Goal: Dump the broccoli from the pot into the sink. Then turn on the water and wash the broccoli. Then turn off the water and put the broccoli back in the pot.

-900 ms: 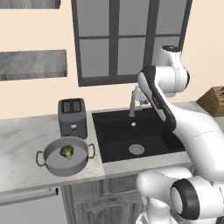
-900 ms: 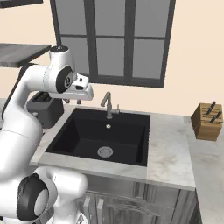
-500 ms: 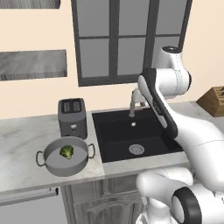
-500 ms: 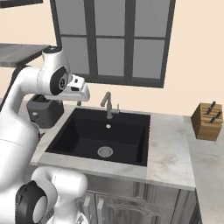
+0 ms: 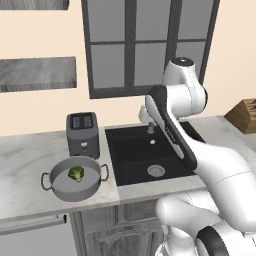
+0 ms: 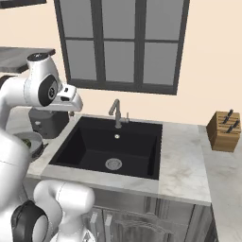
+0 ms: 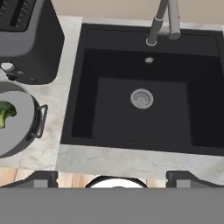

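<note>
Looking down over the counter, there's the pot (image 5: 76, 179) sitting on the marble just left of the sink (image 5: 150, 155), and the broccoli (image 5: 76, 173) is lying inside it, near the middle of the grey base, a small green floret with plenty of bare metal around it. Right behind the pot stands the toaster (image 5: 82, 133), close to the pot's rim but apart from it. Over in the sink, the black basin shows its round silver drain (image 5: 156, 170) on the floor, and the faucet (image 6: 116, 112) rises from the back rim with nothing running from it. The arm is up high, its upper links arching over the sink's back edge. From the hand's own camera the gripper (image 7: 111, 177) is poised above the near edge of the counter, its two dark fingertips (image 7: 38, 178) set far apart at the bottom corners, jaws spread wide with nothing between them but counter and basin below. In that same view the pot's loop handle (image 7: 40, 121) points toward the sink and the broccoli peeks in at the left edge. Off to the right, a wooden knife block (image 6: 225, 130) stands on the counter, well apart from the sink.
</note>
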Robot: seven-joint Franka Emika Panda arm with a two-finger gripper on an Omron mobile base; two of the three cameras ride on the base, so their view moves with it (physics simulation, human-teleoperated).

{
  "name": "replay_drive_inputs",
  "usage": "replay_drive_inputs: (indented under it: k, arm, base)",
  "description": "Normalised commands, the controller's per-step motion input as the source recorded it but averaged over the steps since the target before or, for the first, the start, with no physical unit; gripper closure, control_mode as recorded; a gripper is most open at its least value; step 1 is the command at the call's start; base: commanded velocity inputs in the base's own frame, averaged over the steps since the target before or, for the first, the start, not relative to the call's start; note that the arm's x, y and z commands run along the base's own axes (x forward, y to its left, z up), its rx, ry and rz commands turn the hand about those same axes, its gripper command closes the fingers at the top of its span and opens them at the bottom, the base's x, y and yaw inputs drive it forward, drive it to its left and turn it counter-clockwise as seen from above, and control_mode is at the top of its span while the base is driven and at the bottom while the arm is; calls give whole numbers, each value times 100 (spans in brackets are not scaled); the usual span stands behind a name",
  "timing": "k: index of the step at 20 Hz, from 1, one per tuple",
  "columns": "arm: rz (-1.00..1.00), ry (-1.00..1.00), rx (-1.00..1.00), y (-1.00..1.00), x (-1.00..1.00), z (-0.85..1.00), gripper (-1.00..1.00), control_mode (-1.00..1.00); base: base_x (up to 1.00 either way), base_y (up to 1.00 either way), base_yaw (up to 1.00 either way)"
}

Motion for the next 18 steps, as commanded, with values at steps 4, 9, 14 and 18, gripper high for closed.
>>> replay_drive_inputs:
  k: [4,9,14,18]
  arm:
    - [0,3,0,62,-4,-3,-100,-100]
    - [0,4,0,52,-1,-18,-100,-100]
    - [0,0,0,42,0,-29,-100,-100]
    - [0,2,0,40,0,-35,-100,-100]
  base:
    - [0,0,0]
    - [0,0,0]
    - [0,0,0]
    - [0,0,0]
